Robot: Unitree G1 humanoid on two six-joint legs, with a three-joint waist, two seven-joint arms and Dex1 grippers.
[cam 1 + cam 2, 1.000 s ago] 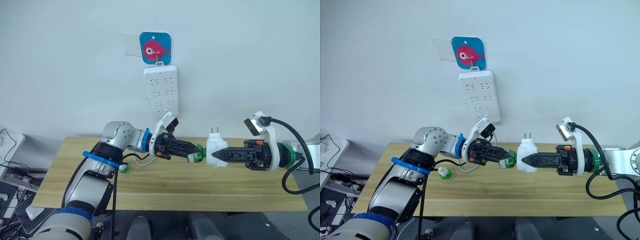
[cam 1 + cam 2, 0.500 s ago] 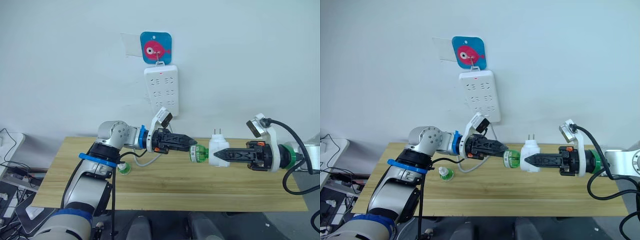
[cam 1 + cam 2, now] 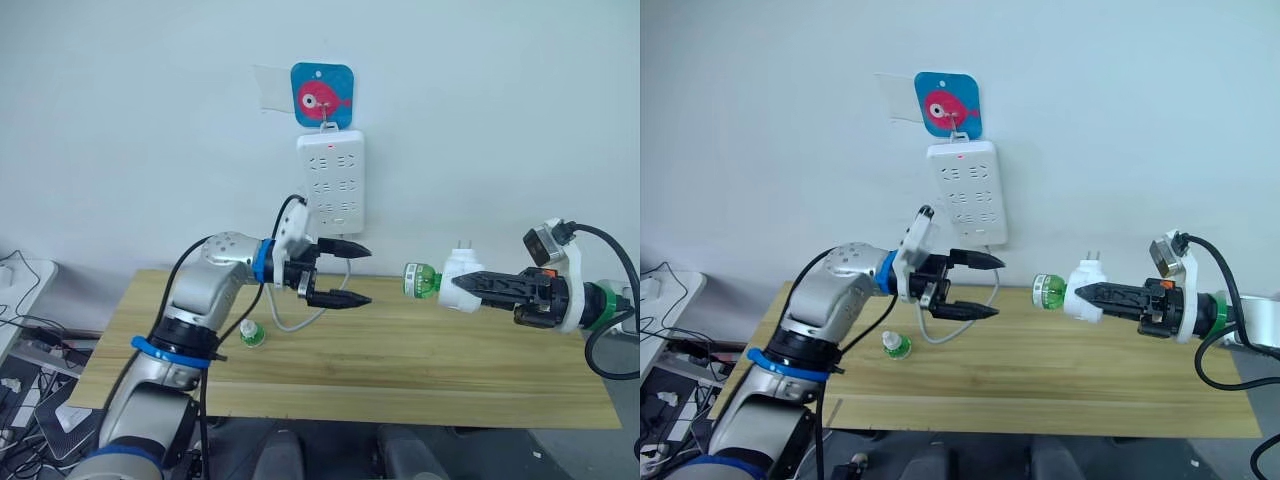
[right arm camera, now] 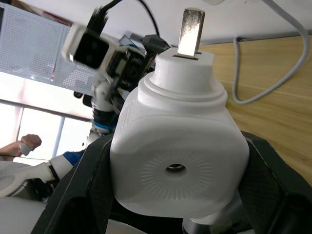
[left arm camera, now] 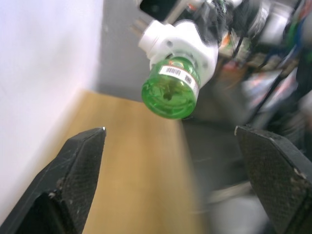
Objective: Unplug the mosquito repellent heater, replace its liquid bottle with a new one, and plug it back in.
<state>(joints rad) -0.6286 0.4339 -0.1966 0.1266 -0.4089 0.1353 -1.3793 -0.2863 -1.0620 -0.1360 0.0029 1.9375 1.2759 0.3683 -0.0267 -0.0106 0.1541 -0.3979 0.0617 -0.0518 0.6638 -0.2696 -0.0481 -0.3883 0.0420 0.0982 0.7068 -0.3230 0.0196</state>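
Left gripper [image 3: 350,274] lets go of the bottle [image 3: 421,280] and backs off toward centre frame, jaws wide apart. Right gripper [image 3: 470,283] clamps the heater [image 3: 462,280] at right, bottle seemingly seated, prongs up, probably ready for the strip [image 3: 331,182].

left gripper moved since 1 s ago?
Yes. The left gripper has let go of the green bottle and drawn back toward the robot's left, now open below the power strip.
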